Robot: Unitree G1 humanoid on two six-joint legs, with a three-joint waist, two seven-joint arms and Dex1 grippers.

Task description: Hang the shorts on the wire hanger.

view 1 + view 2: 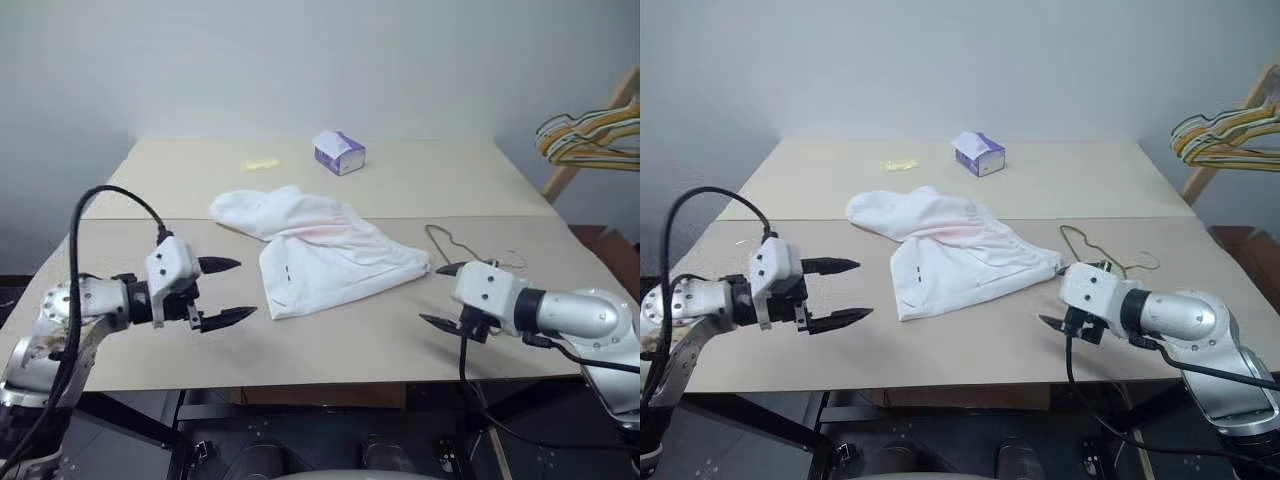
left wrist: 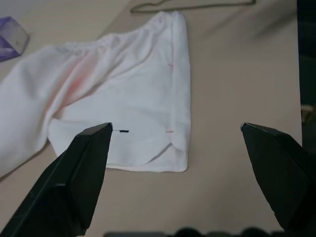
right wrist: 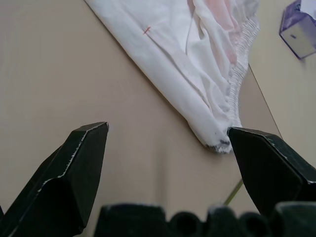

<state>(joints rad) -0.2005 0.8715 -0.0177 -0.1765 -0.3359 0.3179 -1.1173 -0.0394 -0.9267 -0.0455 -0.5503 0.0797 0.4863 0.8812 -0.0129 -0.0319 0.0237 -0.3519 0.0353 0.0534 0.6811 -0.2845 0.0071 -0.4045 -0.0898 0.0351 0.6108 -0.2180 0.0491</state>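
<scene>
Black-fingered left hand (image 1: pixel 228 291) and right hand (image 1: pixel 445 296) gape wide, holding nothing

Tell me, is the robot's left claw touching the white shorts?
Apart. In the left eye view, the open left gripper hovers beside the shorts, with bare table between them.

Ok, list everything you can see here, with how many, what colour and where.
shorts: one, white with a pink tinge, crumpled at the table's middle.
wire hanger: one, olive green, flat on the table at the shorts' right end.
tissue box: one, purple and white, far side of the table.
small yellow item: one, left of the tissue box.
hangers: several, yellow, orange and green, off the table at far right.
table: one, beige.
left gripper: black fingers, open, left of the shorts.
right gripper: black fingers, open, right of the shorts.
</scene>
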